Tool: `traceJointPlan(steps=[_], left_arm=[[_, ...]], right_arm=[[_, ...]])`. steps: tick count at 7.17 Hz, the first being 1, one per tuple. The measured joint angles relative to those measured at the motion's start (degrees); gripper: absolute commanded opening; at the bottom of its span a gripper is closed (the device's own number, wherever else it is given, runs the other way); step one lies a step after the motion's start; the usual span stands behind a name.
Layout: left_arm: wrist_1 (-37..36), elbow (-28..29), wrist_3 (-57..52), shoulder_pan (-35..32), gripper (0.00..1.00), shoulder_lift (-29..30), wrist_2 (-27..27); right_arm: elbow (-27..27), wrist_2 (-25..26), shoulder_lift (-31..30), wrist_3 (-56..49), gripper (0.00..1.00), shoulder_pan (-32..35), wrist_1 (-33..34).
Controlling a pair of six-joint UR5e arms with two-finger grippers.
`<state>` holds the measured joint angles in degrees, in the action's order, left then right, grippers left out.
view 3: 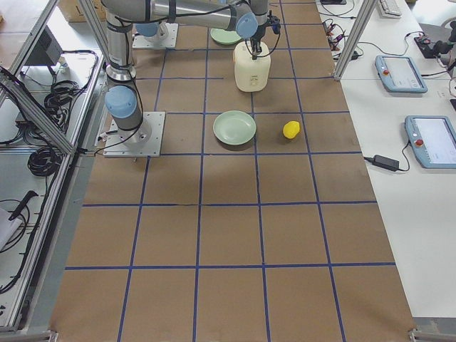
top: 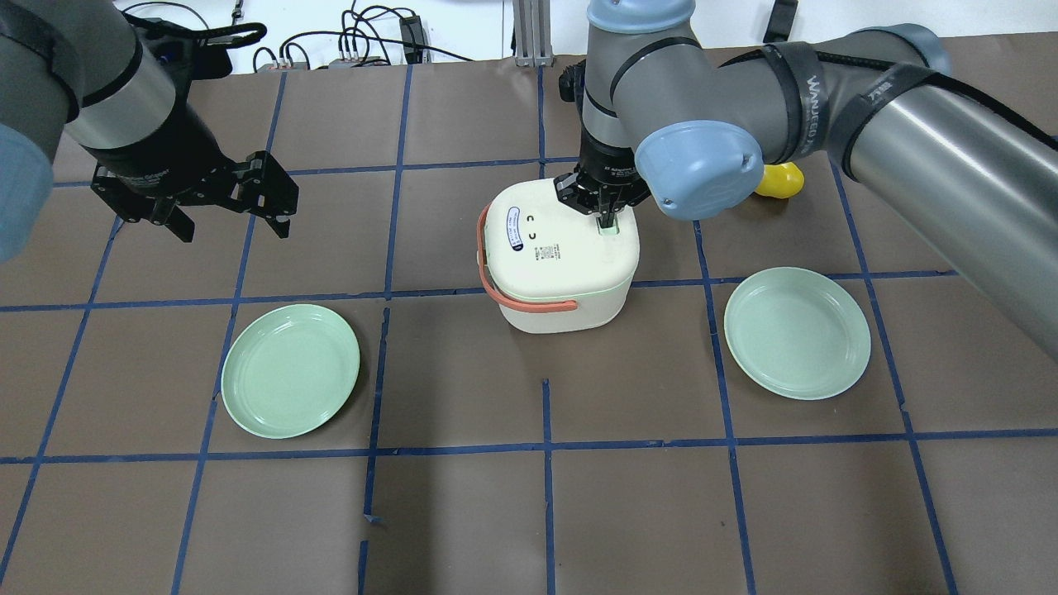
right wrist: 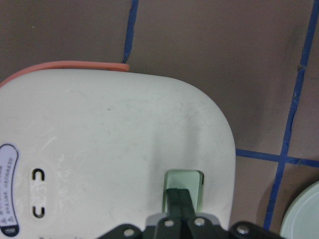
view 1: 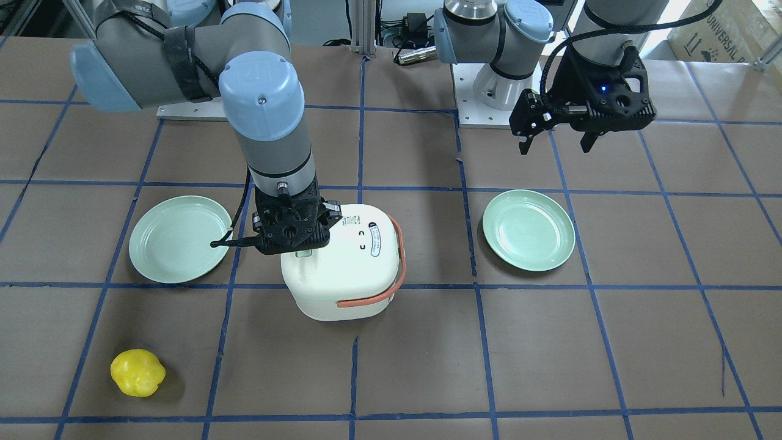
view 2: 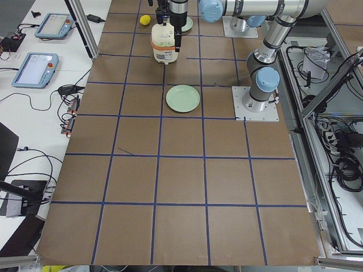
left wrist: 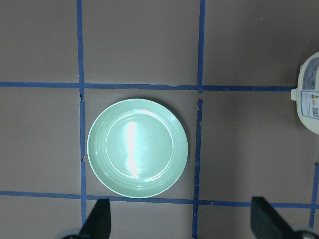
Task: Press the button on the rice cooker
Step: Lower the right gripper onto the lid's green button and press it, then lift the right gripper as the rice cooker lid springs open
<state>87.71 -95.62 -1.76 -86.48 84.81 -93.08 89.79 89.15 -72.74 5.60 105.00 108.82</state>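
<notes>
The rice cooker [top: 562,264] stands about the middle of the table [top: 463,512], roughly halfway between the robot's edge and your edge. The right claw [right wrist: 180,191] has its two fingers pressed narrow together, holding nothing, and their tips appear to rest on the small pale green button [right wrist: 183,178] near one side of the lid. The left claw [top: 233,227] is wide open and empty, above the table and well apart from the cooker, so I think it brings no danger. The risk, in my judgement, is in the push itself. The button lies close to the lid's edge, so a force that is not straight down may tilt the cooker or slide it, because nothing holds it in place. If this button releases the lid, the lid may spring up against the claw. Watch also that the tips do not slip off the button onto the plain lid.
</notes>
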Motion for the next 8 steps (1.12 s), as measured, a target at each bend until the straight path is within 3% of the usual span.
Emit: traceJointPlan(steps=[5, 6, 7, 8], left_arm=[[0.0, 0.0, 0.0, 0.0, 1.0, 0.0, 0.0], [0.0, 0.0, 0.0, 0.0, 1.0, 0.0, 0.0], [0.0, 0.0, 0.0, 0.0, 1.0, 0.0, 0.0], [0.0, 0.0, 0.0, 0.0, 1.0, 0.0, 0.0]], right_arm=[[-0.88, 0.08, -0.86, 0.2, 0.14, 0.24, -0.48], [-1.37, 0.17, -2.09, 0.3, 0.26, 0.27, -1.77], [-2.37, 0.24, -3.65, 0.35, 0.69, 0.28, -4.17], [-3.82, 0.36, -5.21, 0.41, 1.0, 0.29, -6.6]])
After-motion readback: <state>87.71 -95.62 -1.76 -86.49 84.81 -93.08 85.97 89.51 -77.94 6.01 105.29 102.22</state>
